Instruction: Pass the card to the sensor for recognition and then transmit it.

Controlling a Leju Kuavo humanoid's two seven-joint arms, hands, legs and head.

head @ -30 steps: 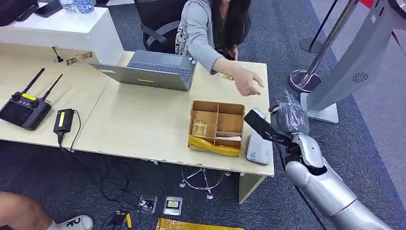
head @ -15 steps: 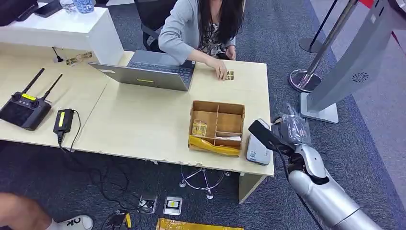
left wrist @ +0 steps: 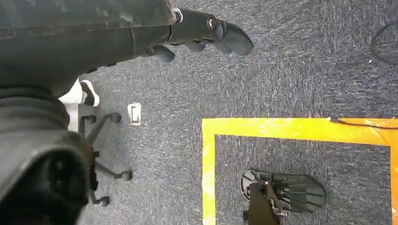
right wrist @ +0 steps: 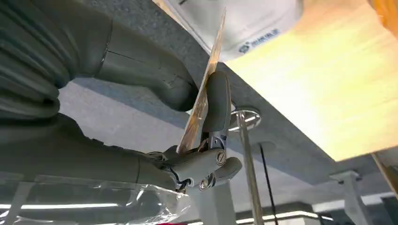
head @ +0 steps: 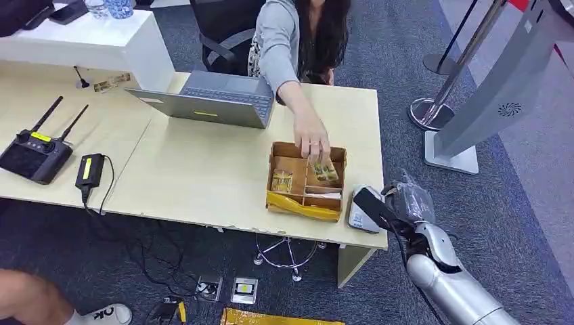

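My right hand [head: 410, 200], wrapped in clear plastic, pinches a dark card [head: 371, 202] and holds it over the white sensor [head: 357, 218] at the table's front right corner. In the right wrist view the card [right wrist: 205, 89] stands edge-on between thumb and finger, close to the sensor [right wrist: 244, 21]. A person's hand [head: 310, 139] reaches into the wooden divided box [head: 272, 169] with a small yellowish card [head: 325, 170]. My left hand [left wrist: 202, 30] hangs over the carpet and holds nothing.
A laptop [head: 213, 101] sits at the back of the beige table [head: 203, 176], with a remote controller [head: 34, 152] and a charger [head: 89, 169] to the left. A grey kiosk [head: 497, 101] and a stanchion base [head: 430, 112] stand on the right. Yellow floor tape [left wrist: 281, 127] lies below my left hand.
My right hand has drawn back and lowered, bringing the card over the sensor's near end. The person's hand picked up a small card from the far table and moved it into the box.
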